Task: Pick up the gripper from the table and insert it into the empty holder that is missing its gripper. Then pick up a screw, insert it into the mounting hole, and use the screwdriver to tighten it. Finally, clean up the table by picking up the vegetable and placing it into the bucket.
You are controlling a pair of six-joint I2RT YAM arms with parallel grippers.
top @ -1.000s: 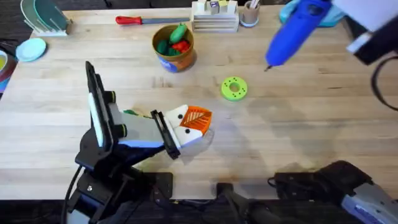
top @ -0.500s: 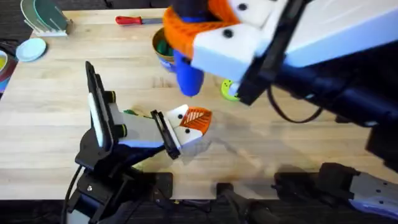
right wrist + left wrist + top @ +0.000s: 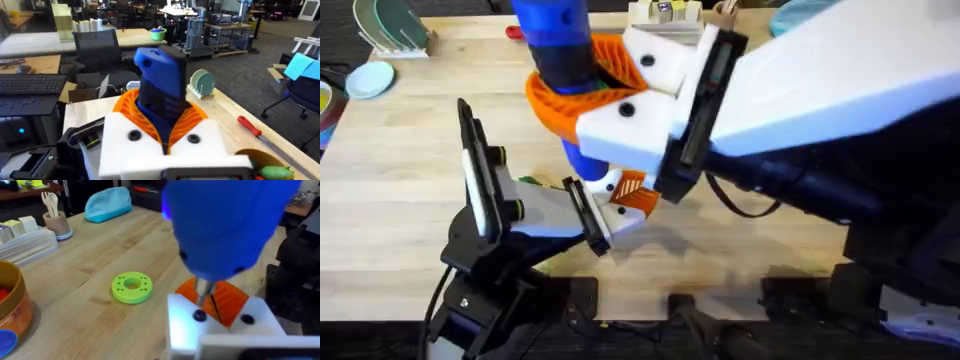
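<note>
Here the blue screwdriver (image 3: 555,40) is held upright in the right claw (image 3: 582,95), whose orange ribbed pads are closed around its body. Its thin dark tip is brought down onto the dark screw (image 3: 199,315) seated in the white holder (image 3: 220,330), with the orange gripper (image 3: 227,297) rising just behind it. The holder is part of the left claw (image 3: 610,215), which is near the middle of the worktop (image 3: 400,200).

For the tightening to go well, the bit should probably be kept straight in line with the screw and pressed lightly. The holder should be kept steady by the left arm so that it is not twisted out of line.

The screwdriver is seen as a thick, glossy, bright-blue barrel narrowing to a slim metal shaft. Beyond it, to the left, a green ring disc (image 3: 132,287) is lying flat on the worktop.
</note>
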